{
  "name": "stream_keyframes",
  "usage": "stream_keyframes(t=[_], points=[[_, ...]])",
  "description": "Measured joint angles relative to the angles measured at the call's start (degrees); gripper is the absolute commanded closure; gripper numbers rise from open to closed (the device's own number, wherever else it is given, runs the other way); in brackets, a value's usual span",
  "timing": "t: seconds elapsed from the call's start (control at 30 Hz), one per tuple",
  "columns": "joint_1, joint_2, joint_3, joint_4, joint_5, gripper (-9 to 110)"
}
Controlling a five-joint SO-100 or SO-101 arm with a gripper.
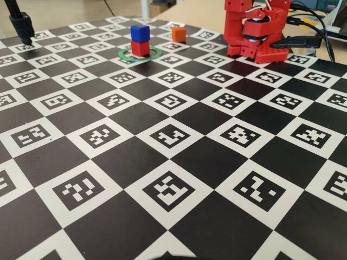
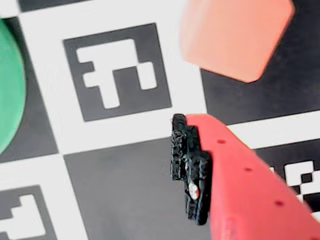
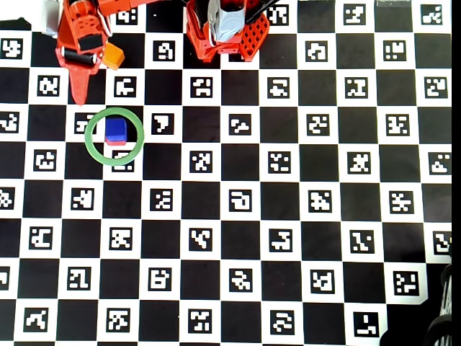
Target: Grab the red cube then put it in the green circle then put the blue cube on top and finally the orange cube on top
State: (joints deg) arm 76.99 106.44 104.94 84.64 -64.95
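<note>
The blue cube [image 1: 140,32] [image 3: 115,129] sits on the red cube [image 1: 140,48] inside the green circle [image 1: 155,52] [image 3: 89,141]. The orange cube [image 1: 179,33] [image 3: 114,55] rests alone on the board just beyond the ring. My gripper [image 3: 85,85] hovers beside the orange cube, touching nothing. In the wrist view one red finger with a black pad [image 2: 192,170] shows at the lower right, the orange cube [image 2: 235,37] at the top right and the ring's edge [image 2: 9,85] at the left. A second black pad lies against the first, so the jaws stand closed and empty.
The red arm base [image 1: 255,32] [image 3: 223,32] stands at the board's far side, with black cables [image 1: 314,27] behind it. A black stand [image 1: 21,24] rises at the far left corner. The checkerboard of markers [image 1: 173,135] covers the table.
</note>
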Motion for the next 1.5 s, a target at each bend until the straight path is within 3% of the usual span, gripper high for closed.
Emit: stream_keyframes(t=[1.5], points=[[6.8,8.0,14.0,-6.6,-8.3,56]])
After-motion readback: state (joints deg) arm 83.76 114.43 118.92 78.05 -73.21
